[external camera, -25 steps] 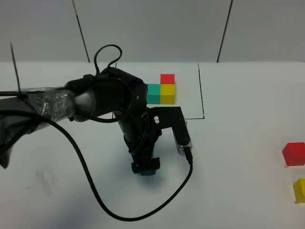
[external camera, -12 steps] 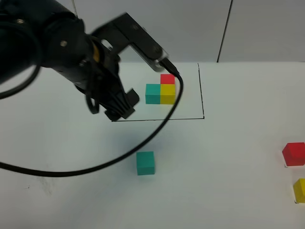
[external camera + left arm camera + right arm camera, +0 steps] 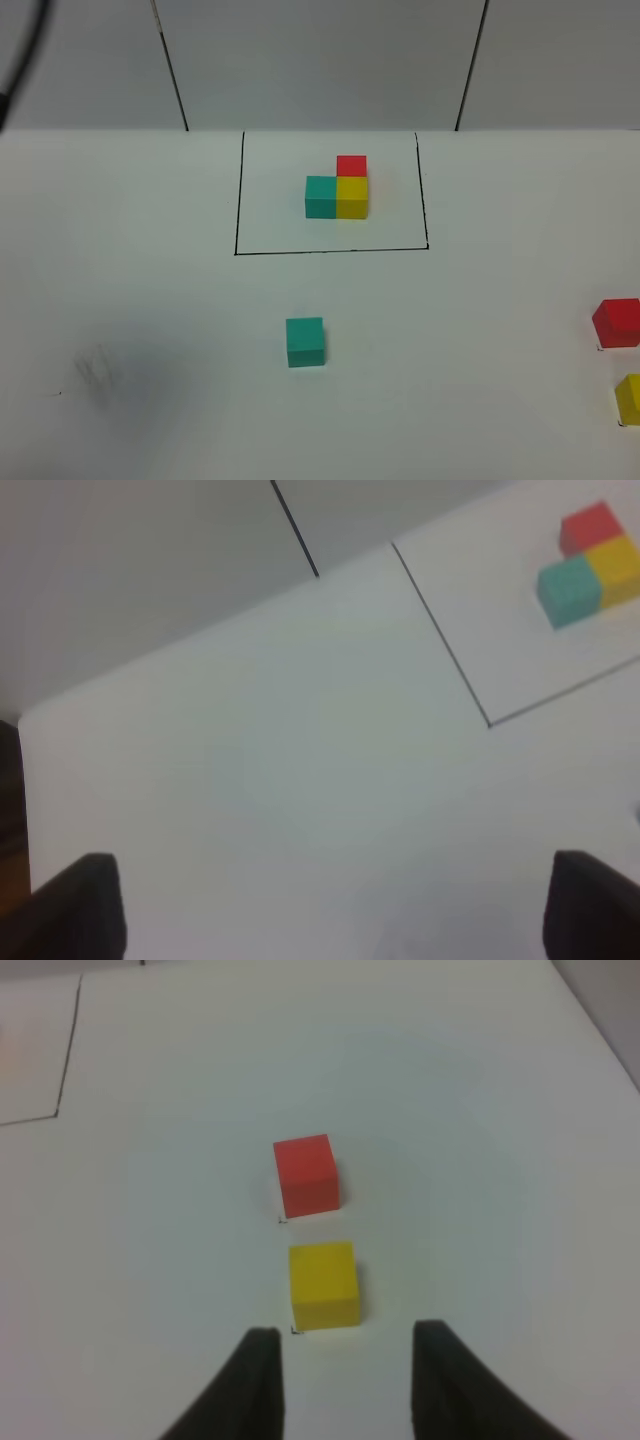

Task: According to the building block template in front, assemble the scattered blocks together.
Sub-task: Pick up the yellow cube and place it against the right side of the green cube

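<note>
Just beyond right tool [image 3: 343, 1360], yellow cube [image 3: 323, 1284]

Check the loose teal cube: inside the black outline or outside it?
Outside. The teal cube sits alone on the table, in front of the black outline that frames the three-cube pattern.

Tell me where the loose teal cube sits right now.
In the exterior high view, the loose teal cube stands alone left of centre, outside the black outline, on its near side.

No readable text, labels or numbers anywhere.
</note>
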